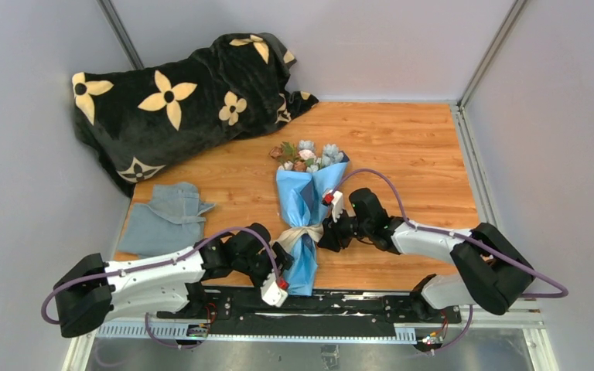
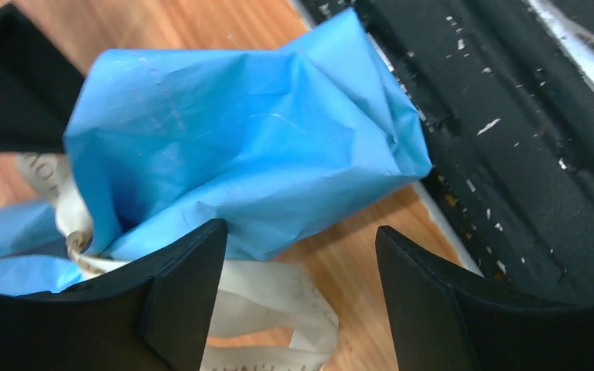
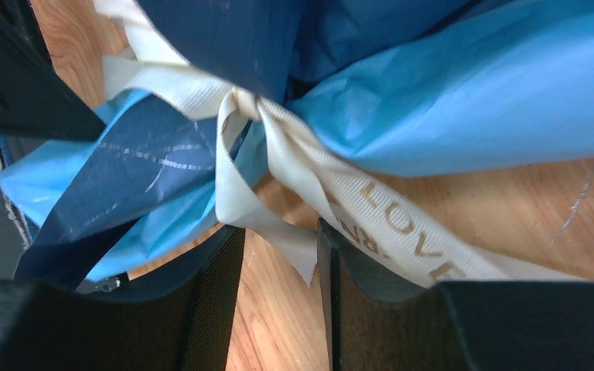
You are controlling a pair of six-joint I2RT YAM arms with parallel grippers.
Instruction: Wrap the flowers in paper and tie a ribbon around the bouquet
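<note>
On the orange-brown wooden table (image 1: 402,147), a black plush blanket printed with cream flowers (image 1: 186,93) lies heaped at the far left corner; a crumpled grey-blue cloth (image 1: 166,220) sits at the left edge, well apart from my work. The bouquet (image 1: 303,209) lies flat along the middle of the table, blooms toward the far side and tail toward me, its end reaching the black mounting rail (image 1: 317,303) where my arms are bolted. The light-blue sheet of wrapping paper (image 2: 247,139), darker blue on its inner face, is gathered as a cone around the stems and creased at the tail. The small bunch of pale blue, pink, white and rust-brown artificial flowers (image 1: 307,156) spills from the wide end. The beige satin ribbon with gold lettering (image 3: 302,154) is knotted around the narrow waist of the cone, its loose ends trailing onto the wood. My left pincer (image 2: 302,239) stands wide open just beside the tail of the paper, holding nothing, with a loop of ribbon on the wood beneath it; my right pincer (image 3: 282,232) is partly open at the knot, a short ribbon end hanging at the mouth of the gap, not pinched as far as I can see.
</note>
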